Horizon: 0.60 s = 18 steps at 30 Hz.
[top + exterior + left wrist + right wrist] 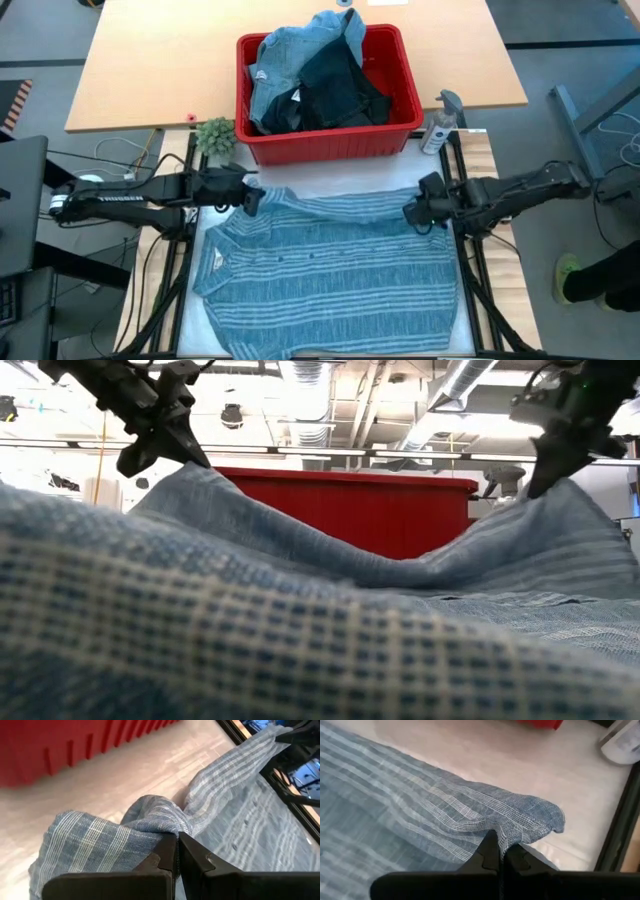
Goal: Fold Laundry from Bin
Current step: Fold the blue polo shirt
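The blue-grey white-striped shirt [330,265] lies spread on the table's near half, buttons up, its far edge raised at both ends. My left gripper [250,198] is shut on the shirt's far left corner. My right gripper [413,212] is shut on its far right corner. The red bin [405,125] stands behind the shirt and holds light blue denim-like pieces [290,55] and dark navy cloth [340,85]. My left gripper pinches a bunched fold of the shirt's far left corner [162,831] between its two fingers, coming from the table's left. That corner is lifted off the table [195,468]; the cloth slopes down from it. My right gripper pinches a fold at the shirt's far right corner [502,840] between its two fingers, coming from the table's right. The corner is lifted [560,490] and the cloth sags slack between the two grippers; the rest lies on the table.
A small green plant [215,135] stands left of the bin. A spray bottle [440,120] stands right of it. Black frame rails [470,270] run along both sides of the white work surface. A bare strip of table [340,175] lies between bin and shirt.
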Available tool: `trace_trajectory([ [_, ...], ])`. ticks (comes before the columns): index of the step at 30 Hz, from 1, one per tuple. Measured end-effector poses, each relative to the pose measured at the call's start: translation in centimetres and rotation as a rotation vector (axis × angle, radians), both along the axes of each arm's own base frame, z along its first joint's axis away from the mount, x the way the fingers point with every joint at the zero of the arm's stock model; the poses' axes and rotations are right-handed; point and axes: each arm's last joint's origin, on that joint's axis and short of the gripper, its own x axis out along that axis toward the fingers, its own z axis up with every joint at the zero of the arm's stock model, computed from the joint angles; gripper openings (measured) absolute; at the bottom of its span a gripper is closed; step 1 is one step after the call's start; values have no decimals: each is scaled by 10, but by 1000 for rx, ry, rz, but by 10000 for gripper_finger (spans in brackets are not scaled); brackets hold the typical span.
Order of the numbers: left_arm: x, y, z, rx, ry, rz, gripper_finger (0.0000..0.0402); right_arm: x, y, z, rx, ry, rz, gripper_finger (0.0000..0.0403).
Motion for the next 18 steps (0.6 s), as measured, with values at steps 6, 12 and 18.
trace_trajectory([
  [6,1,-14,-1,5,12,-58,0,-5,19,0,-12,-65,23,18],
  [12,0,-32,-1,-35,-6,-110,0,-14,31,-1,23,-88,5,18],
  [18,-1,-48,-1,-59,-8,-152,0,-21,41,-3,41,-90,4,18],
])
